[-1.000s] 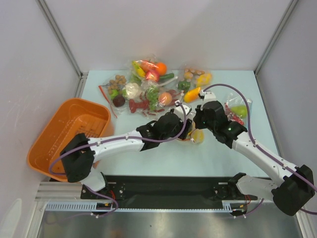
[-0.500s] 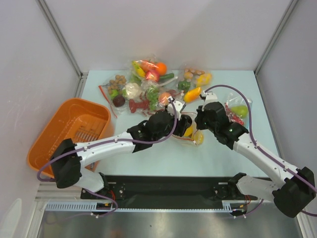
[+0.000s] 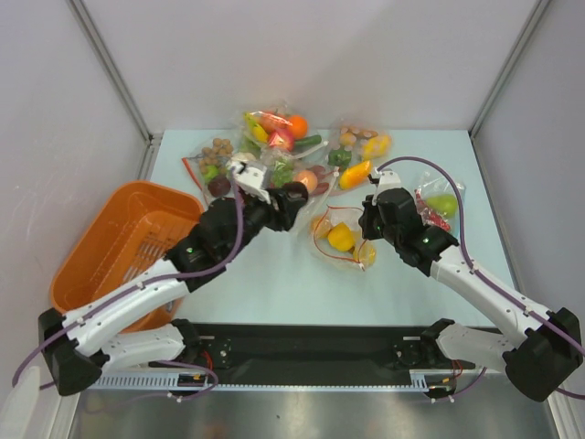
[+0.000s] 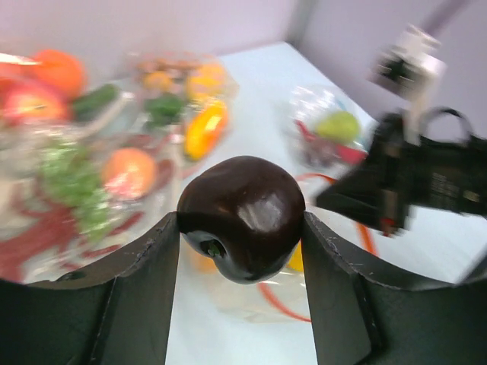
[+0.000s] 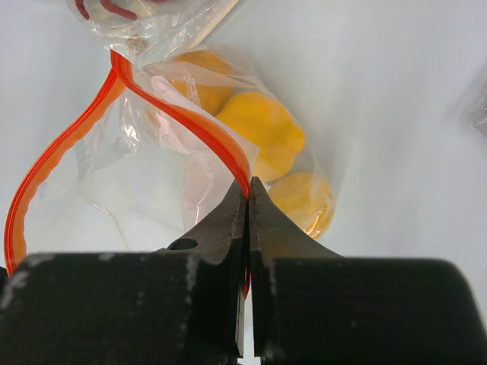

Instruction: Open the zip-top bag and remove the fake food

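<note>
The zip-top bag [image 3: 336, 240] lies mid-table, its orange-red zip strip [image 5: 183, 114] spread in an open loop. Yellow pieces of fake food [image 5: 262, 137] sit inside it. My right gripper [image 5: 249, 186] is shut on the zip strip at the bag's right side, and in the top view it [image 3: 370, 221] is beside the bag. My left gripper [image 4: 242, 228] is shut on a dark purple ball [image 4: 242, 217], glossy, with a small green stem hole. It [image 3: 291, 196] hangs left of the bag and clear of it, above the table.
An orange basket [image 3: 128, 242] stands at the left edge. Several clear bags of toy food [image 3: 274, 155] are heaped at the back of the table. Another bag with a green piece [image 3: 439, 203] lies behind my right arm.
My left gripper has drawn back out of the bag's mouth, up and to the left, carrying the dark purple ball. The right gripper has kept its pinch on the strip.
</note>
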Motion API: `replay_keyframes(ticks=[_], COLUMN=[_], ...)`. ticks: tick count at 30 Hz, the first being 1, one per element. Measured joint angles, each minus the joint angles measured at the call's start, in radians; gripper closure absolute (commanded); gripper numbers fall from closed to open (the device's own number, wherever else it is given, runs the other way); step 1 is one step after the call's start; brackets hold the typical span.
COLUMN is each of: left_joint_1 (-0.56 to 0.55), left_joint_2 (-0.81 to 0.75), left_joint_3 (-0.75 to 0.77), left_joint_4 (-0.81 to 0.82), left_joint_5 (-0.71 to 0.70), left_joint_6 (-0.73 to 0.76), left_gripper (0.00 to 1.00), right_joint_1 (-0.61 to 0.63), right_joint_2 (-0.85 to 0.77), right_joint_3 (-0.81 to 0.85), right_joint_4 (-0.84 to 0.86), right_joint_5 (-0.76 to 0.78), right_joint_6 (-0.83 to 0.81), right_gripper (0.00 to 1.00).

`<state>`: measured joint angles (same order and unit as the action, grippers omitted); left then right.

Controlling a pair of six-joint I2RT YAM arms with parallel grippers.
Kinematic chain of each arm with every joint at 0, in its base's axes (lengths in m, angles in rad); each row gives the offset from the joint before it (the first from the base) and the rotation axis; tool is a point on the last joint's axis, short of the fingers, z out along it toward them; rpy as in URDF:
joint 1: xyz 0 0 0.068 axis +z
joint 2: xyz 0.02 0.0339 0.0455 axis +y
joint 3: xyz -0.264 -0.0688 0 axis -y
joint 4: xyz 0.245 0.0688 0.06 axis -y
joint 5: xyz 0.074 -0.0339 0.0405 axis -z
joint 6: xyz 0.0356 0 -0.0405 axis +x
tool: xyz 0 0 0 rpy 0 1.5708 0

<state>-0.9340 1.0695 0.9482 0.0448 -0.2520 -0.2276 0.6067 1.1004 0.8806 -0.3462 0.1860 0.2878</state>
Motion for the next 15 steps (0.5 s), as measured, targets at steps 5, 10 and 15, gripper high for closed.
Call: replay_keyframes(ticks=[5,10,15], left_joint_1=[0.198,0.351,0.524], left_joint_2=[-0.109,-0.169,-0.236], left_joint_3=[-0.039,-0.054,-0.076], left_joint_4=[-0.09,-0.201,-0.298], left_joint_5=[-0.036,-0.123,-0.192], left_joint_6=[-0.011,-0.009,-0.009], left_gripper=[0.75,0.74,0.72], right_joint_1=[-0.003,-0.007,-0.011], right_joint_2=[0.0,0.0,0.0], right_joint_3=[0.0,0.0,0.0], right_joint_4=[0.001,0.002,0.005], right_joint_5=[-0.01,-0.013,-0.02], right_joint_6=[0.0,-0.001,-0.003], right_gripper=[1.0,1.0,1.0])
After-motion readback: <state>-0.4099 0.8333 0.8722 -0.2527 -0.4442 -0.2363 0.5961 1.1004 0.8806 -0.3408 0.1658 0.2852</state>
